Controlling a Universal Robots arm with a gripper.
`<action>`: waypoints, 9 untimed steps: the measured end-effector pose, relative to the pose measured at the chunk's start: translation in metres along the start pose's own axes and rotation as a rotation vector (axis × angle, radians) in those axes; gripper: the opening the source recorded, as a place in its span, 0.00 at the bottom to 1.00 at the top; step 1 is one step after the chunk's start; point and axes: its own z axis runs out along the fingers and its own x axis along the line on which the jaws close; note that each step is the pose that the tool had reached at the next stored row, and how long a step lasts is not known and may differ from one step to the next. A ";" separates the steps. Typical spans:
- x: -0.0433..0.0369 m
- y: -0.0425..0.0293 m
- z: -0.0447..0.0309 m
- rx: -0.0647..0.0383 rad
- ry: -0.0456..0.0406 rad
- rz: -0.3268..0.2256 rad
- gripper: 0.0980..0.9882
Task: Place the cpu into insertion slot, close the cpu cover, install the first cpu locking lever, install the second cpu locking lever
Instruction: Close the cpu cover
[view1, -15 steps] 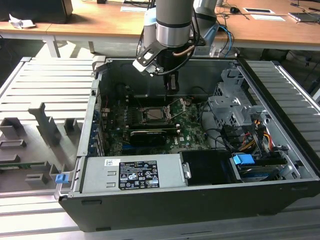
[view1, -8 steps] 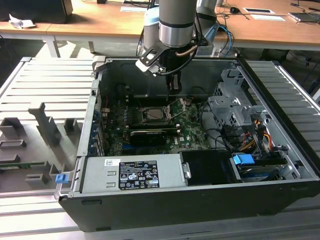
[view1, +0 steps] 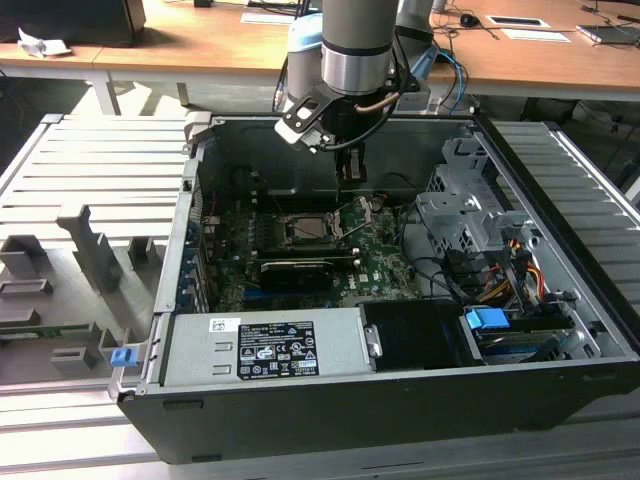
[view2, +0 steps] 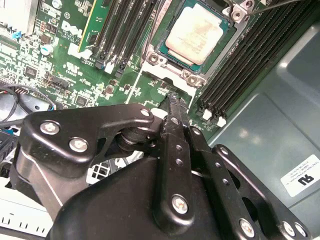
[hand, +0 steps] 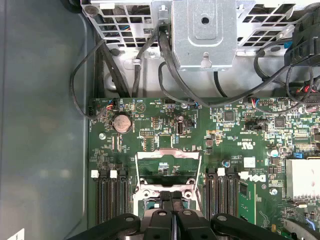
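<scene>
While the cpu (view2: 196, 32) lies seated in the slot (view2: 150, 60), the gripper (view1: 350, 172) hangs above the board (hand: 150, 125), at about one o'clock from the slot in the exterior view. Its fingers are pressed together, pinching nothing. The cover (hand: 167, 156) stands open, near the fingertips.

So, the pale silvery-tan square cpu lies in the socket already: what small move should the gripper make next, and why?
Probably push the thin grey metal frame of the cpu cover down onto the pale silvery-tan cpu. In the first wrist view the cover seems raised, green circuit board showing through its window, and the shut black gripper sits at its edge.
</scene>
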 end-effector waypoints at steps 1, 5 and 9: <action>0.0000 0.0010 0.0001 0.000 0.0000 0.000 0.01; 0.0001 0.0050 0.0003 0.000 -0.0002 0.000 0.01; 0.0001 0.0082 0.0005 0.000 -0.0001 0.000 0.01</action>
